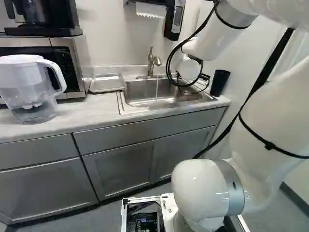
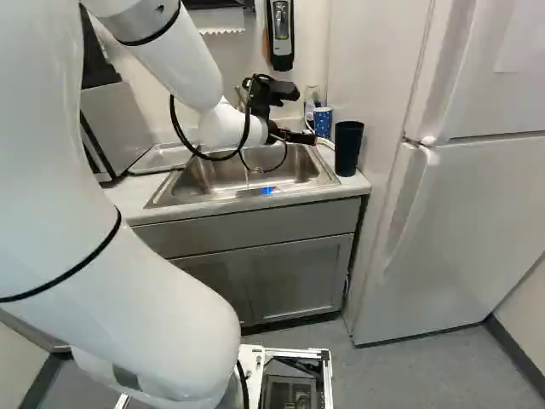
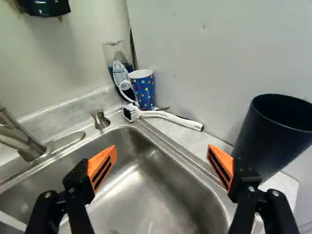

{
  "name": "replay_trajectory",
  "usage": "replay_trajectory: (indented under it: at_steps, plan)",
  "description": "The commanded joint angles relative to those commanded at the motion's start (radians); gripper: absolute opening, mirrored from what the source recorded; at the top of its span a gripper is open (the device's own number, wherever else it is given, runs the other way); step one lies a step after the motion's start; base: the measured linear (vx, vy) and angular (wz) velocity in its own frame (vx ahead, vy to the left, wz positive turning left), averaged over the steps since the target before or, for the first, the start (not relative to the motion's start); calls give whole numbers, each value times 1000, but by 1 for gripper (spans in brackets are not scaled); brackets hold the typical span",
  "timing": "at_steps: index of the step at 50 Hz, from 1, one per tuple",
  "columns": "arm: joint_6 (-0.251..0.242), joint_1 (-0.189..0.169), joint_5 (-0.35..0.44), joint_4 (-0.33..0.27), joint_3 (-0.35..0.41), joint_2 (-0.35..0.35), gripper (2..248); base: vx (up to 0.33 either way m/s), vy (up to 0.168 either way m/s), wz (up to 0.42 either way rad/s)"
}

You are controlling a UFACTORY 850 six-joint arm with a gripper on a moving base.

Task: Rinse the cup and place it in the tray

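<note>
Two cups, both upright by the sink [image 3: 168, 183]. Blue dotted cup [image 3: 143, 90]: on the counter past the sink's far right corner (as the right base view sees it), mouth up, long axis vertical, handle pointing to the sink's faucet side. Black cup [image 2: 347, 149]: right of the sink, taller, also mouth up, long axis vertical. White brush [image 3: 168, 116] lies flat beside the sink's far right corner, bristle head nearest the corner, handle running toward the black cup. Clear container [image 3: 117, 61], blue in its lower part, stands beyond that same sink corner. Gripper [image 2: 308, 138] is over the sink's right part, fingers spread wide, nothing between the pads. Faucet [image 1: 152, 64] at the sink's back edge, thin water stream [image 1: 157, 89] falling into the sink. Tray [image 1: 107, 83]: flat, just left of the sink.
</note>
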Motion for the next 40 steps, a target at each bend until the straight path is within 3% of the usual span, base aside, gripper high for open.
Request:
replay_trajectory:
  at_steps: [40]
  plan:
    - [0, -21, 80, 132, 1, -24, 247, 0, 0, 0]
